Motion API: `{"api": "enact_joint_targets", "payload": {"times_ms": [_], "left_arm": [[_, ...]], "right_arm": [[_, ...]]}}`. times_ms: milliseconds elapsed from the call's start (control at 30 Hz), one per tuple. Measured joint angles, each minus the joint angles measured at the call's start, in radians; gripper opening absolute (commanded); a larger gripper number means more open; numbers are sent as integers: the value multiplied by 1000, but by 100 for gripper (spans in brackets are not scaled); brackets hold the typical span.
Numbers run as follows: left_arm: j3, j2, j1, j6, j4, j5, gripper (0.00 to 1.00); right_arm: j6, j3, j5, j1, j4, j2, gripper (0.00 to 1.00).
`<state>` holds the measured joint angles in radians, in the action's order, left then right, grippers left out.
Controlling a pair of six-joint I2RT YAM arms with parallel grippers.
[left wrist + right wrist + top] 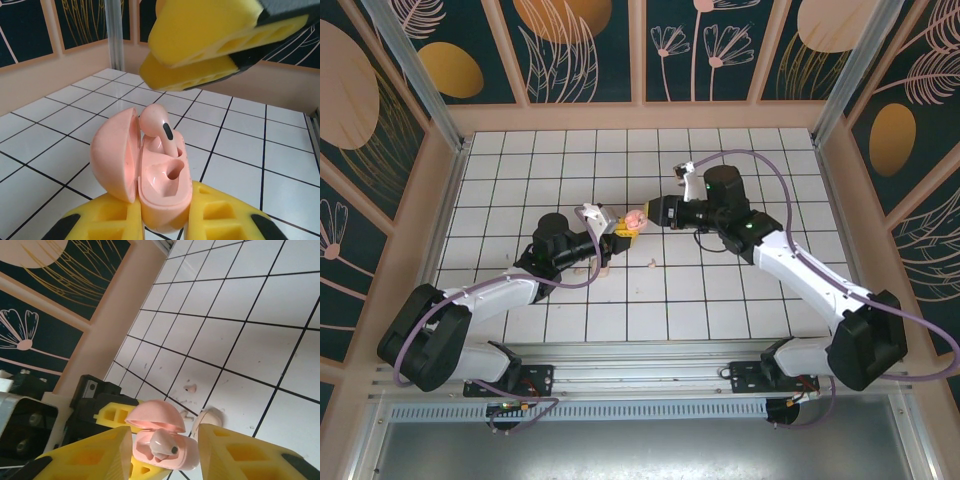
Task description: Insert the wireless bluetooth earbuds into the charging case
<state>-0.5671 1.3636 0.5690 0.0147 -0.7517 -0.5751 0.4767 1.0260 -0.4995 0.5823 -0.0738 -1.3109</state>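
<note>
Smooth glossy plastic charging case (160,200); glossy white tiles (280,165)

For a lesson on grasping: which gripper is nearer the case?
Left. The left gripper clamps the case at its base, touching it. The right gripper hovers just above the case, apart from it.

We see a pale pink rounded plastic charging case (165,202) between the left tool's (162,224) yellow pads (222,217), over a white, black-gridded surface (280,160).

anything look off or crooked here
Yes, the earbud in the open charging case is askew: it stands tilted, most of it sticking up out of its well rather than seated. The well beside it is empty. The left gripper clamps the case.
</note>
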Motion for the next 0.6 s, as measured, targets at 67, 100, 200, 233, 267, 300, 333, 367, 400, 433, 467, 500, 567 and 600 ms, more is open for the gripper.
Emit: {"api": "enact_joint_targets", "payload": {"times_ms": [67, 100, 200, 233, 267, 300, 333, 367, 400, 433, 467, 500, 567, 600], "left_arm": [[0, 0, 0, 0, 0, 0, 12], [0, 0, 0, 0, 0, 0, 12], [0, -1, 0, 0, 0, 0, 12], [0, -2, 0, 0, 0, 0, 12], [0, -2, 0, 0, 0, 0, 12], [0, -3, 0, 0, 0, 0, 12], [0, -3, 0, 0, 0, 0, 12], [0, -3, 0, 0, 0, 0, 12], [0, -3, 0, 1, 0, 0, 12], [0, -3, 0, 1, 0, 0, 12], [0, -3, 0, 3, 0, 0, 12], [0, -3, 0, 3, 0, 0, 12], [0, -3, 0, 3, 1, 0, 12], [0, -3, 0, 4, 1, 0, 12]], "right_arm": [[0, 0, 0, 2, -2, -9, 40], [0, 0, 0, 3, -3, -13, 40], [-2, 0, 0, 7, -6, -21, 40], [-3, 0, 0, 8, -6, -23, 40], [-4, 0, 0, 9, -7, -25, 40], [-5, 0, 0, 10, -8, -26, 40], [-5, 0, 0, 10, -10, -27, 40], [-6, 0, 0, 10, -12, -28, 40], [-7, 0, 0, 11, -14, -29, 40], [-8, 0, 0, 12, -14, -30, 40], [-8, 0, 0, 13, -15, -31, 40], [-8, 0, 0, 15, -16, -31, 40], [-11, 0, 0, 18, -23, -31, 40], [-14, 0, 0, 19, -25, -31, 40]]}}
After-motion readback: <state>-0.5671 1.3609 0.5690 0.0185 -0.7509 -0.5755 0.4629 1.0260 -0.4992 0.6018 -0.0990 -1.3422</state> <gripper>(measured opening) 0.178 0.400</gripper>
